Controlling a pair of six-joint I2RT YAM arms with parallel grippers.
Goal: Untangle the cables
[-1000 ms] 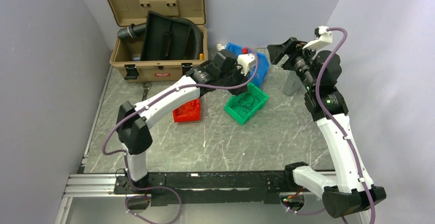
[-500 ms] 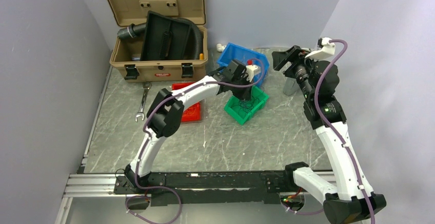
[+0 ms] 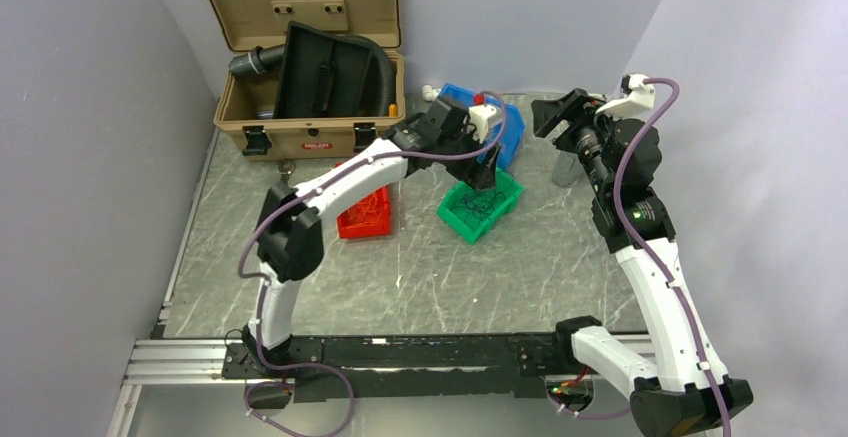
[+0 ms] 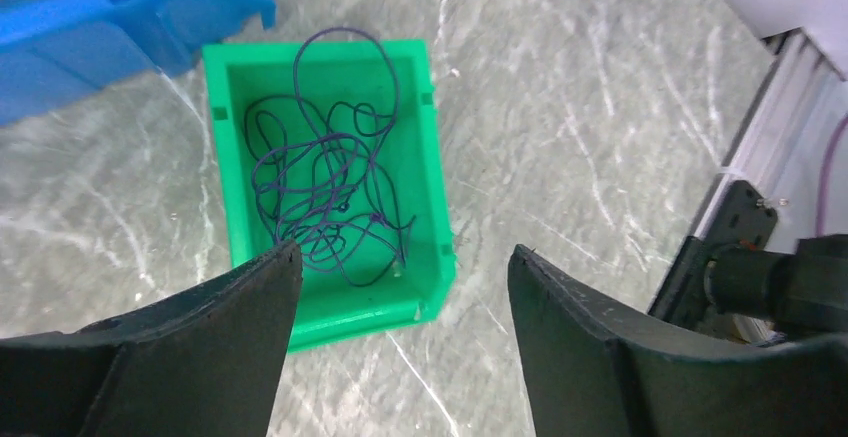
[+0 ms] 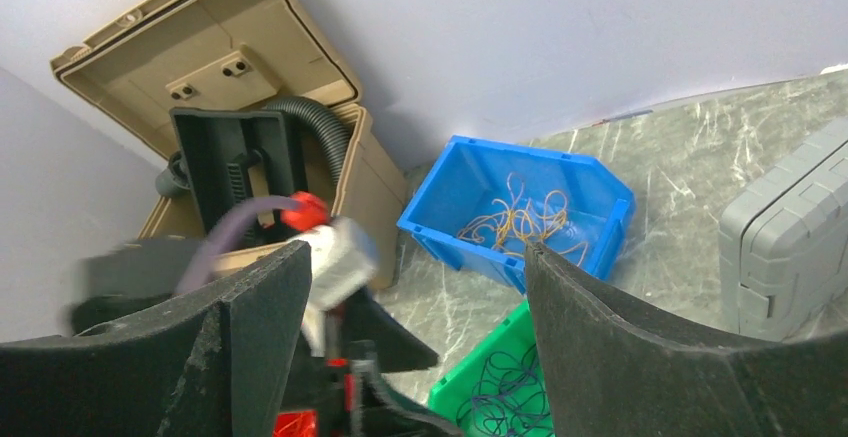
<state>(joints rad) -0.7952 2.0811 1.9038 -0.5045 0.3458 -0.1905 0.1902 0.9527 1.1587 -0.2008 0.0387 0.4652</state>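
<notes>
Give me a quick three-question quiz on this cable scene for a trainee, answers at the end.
1. True or false: the left fingers grip a wire.
2. Which bin holds the orange wires? A red, B blue, C green.
3. Fill in: the green bin holds ___ wires.
Key: 1 false, they stand open and empty. 2 B, the blue bin. 3 purple wires.

Left end effector (image 3: pixel 488 171) above green bin (image 3: pixel 453 217); dark wires (image 3: pixel 478 203) inside.
</notes>
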